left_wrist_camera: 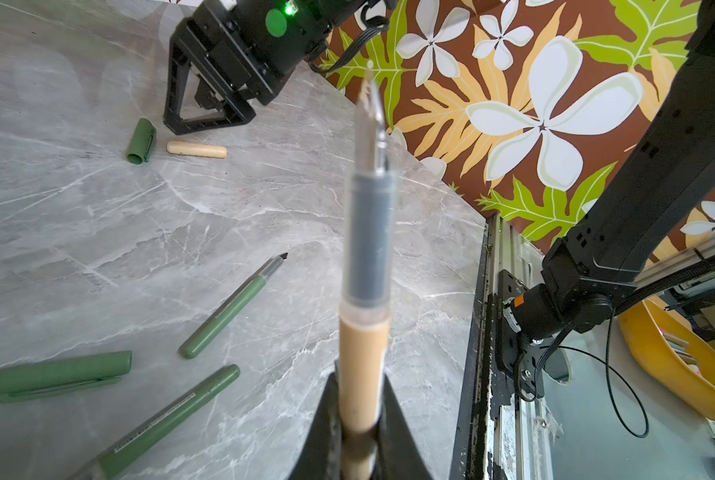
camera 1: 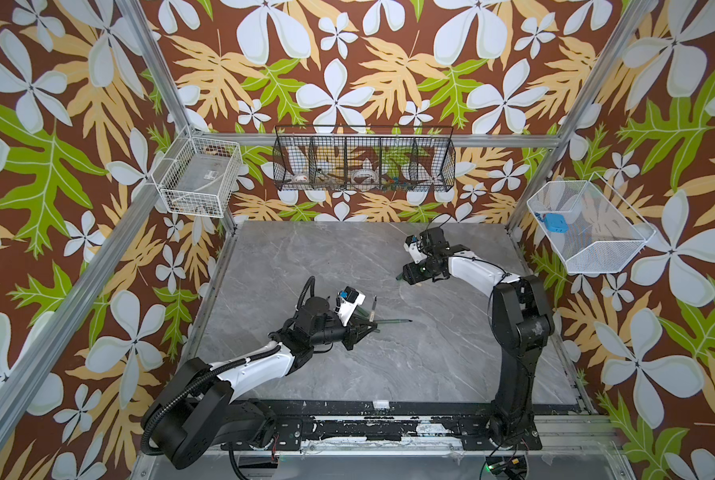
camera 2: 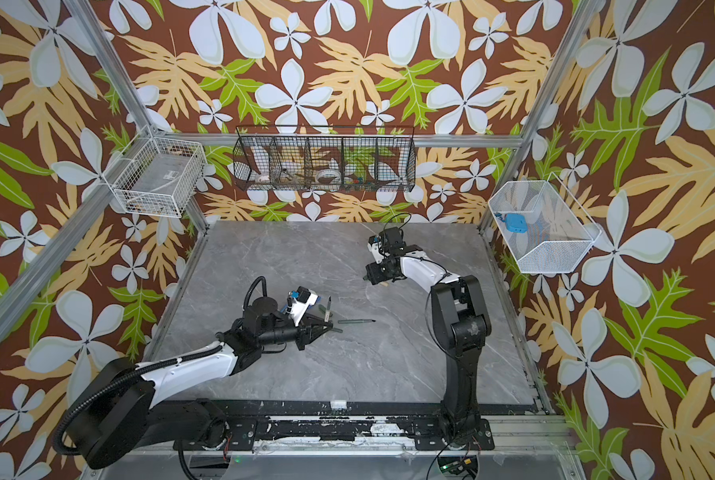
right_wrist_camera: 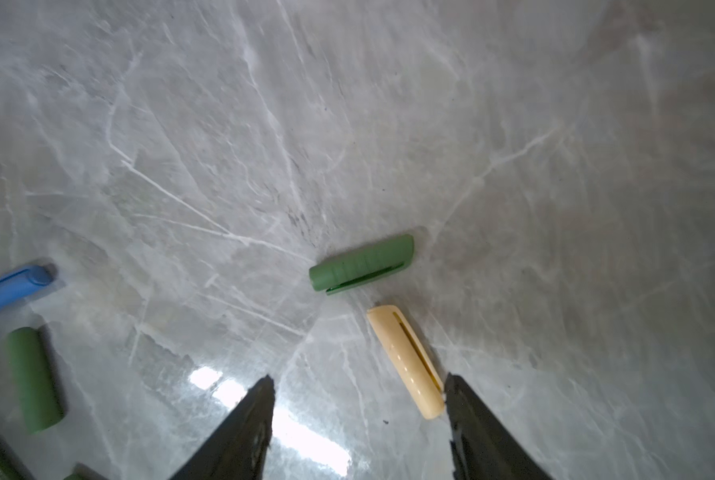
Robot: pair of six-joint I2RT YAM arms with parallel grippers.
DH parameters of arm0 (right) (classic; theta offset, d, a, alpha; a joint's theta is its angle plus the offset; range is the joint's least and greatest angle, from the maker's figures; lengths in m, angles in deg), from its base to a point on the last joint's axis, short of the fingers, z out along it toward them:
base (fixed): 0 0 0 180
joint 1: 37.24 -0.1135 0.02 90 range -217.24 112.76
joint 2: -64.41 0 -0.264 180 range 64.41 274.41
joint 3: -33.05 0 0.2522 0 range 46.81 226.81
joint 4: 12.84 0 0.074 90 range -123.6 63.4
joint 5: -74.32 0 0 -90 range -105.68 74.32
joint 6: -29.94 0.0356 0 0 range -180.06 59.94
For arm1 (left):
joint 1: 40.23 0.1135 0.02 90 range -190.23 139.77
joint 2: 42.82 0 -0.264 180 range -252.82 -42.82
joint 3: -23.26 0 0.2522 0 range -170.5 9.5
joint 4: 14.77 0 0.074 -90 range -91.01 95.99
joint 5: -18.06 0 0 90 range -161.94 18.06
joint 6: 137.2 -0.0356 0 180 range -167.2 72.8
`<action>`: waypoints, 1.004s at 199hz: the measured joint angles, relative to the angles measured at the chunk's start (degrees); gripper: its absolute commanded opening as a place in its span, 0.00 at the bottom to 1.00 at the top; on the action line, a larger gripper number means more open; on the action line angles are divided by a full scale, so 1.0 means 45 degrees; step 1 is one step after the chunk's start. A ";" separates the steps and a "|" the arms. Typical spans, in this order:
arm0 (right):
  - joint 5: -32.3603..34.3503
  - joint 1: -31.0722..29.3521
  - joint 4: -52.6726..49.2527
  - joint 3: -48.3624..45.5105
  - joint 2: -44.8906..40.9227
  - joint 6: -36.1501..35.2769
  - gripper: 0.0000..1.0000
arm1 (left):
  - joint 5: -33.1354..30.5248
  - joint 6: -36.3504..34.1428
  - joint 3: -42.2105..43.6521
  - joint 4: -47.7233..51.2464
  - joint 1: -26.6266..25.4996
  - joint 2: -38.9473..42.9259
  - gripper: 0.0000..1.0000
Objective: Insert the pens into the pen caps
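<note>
My left gripper (left_wrist_camera: 362,386) is shut on the tan pen (left_wrist_camera: 364,353), nib pointing away from the jaws; in a top view the tan pen (camera 1: 374,307) sticks up from the left gripper (camera 1: 368,328). Two green pens (left_wrist_camera: 227,311) (left_wrist_camera: 169,419) and a green cap (left_wrist_camera: 56,376) lie beside it. My right gripper (right_wrist_camera: 360,382) is open just above the table. The tan cap (right_wrist_camera: 405,361) lies with its end close to one finger. Another green cap (right_wrist_camera: 362,264) lies just beyond. A blue cap (right_wrist_camera: 11,286) shows at the edge.
The black base rail (camera 1: 347,419) runs along the table's front edge. A black wire basket (camera 1: 364,160) hangs on the back wall, with white baskets on the left (camera 1: 200,176) and right (camera 1: 588,226). A yellow bin (left_wrist_camera: 680,365) sits beyond the table edge.
</note>
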 measured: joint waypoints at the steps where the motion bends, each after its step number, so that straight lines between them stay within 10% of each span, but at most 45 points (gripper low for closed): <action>1: 0.0000 0.0000 0.0000 0.0000 0.0015 -0.0010 0.67 | 0.0000 0.0000 0.0000 0.0005 0.0000 0.0000 0.00; 200: -0.2550 0.0282 0.0559 0.0015 0.1180 -0.0656 0.68 | -0.0049 -0.0243 -0.0019 0.0423 -0.0005 0.0151 0.00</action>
